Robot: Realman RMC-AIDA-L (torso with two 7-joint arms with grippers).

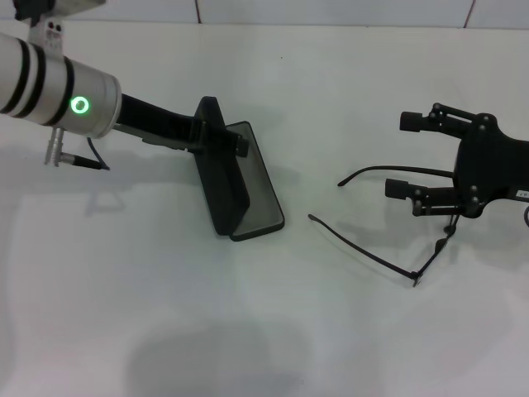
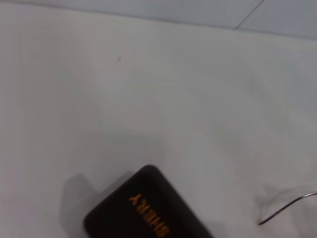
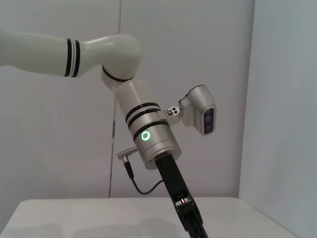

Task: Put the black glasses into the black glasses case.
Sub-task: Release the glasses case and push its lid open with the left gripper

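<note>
White counter [image 1: 264, 331] meets a pale tiled wall along its far edge. Left gripper [image 1: 221, 141] reaches in from the left edge, clamped on the raised lid of the black glasses case [image 1: 248, 186], open mid-counter. Right gripper [image 1: 413, 157], fingers apart, hovers at the right edge over the black glasses [image 1: 372, 258], unfolded beside the case.

Bare worktop [image 1: 248, 331] across lower frame; left claw [image 1: 221, 139] blocks open black glasses case [image 1: 248, 194] at centre-left; black glasses [image 1: 388, 240] lie centre-right.
</note>
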